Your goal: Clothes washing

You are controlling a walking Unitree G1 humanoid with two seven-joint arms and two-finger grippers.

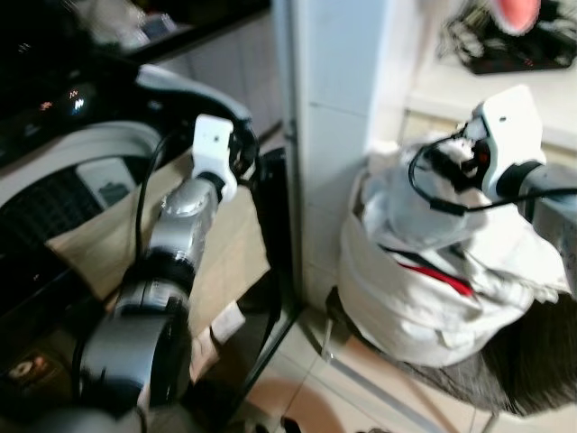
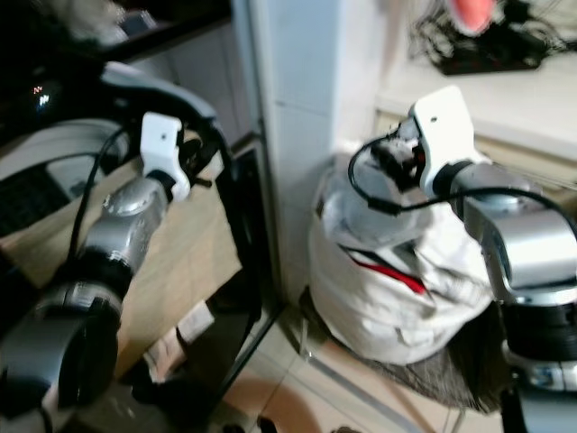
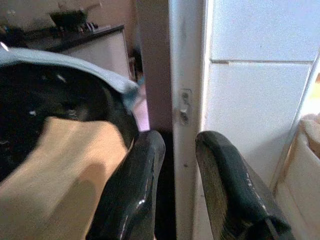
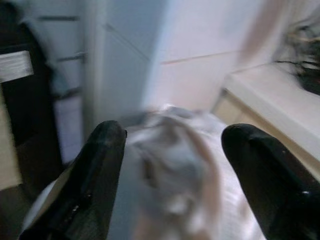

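The pile of clothes (image 1: 433,289) is sitting on a low seat, stuffed in a white cloth bundle with a red stripe showing. It is resting just beside a white tiled pillar (image 1: 334,135).

The right end effector (image 4: 170,165) is hanging right above the top of the pile. Its two black fingers (image 4: 90,175) are spread wide, with a lump of white cloth between them, but they are not squeezing it.

To do this step well, I think the arm should go down until the fingers are deep in the cloth, then close on a thick fold. A thin pinch might slip out. It should lift slowly, because the pieces may be tangled and more may come up than it wants.

The left end effector (image 3: 175,185) is reaching out near the washing machine (image 1: 81,171), on the other side of the pillar. Its fingers are a little apart and holding nothing. A tan cloth (image 1: 180,244) is lying over the front of the machine.

I cannot read any words or labels; the pictures are too blurry.
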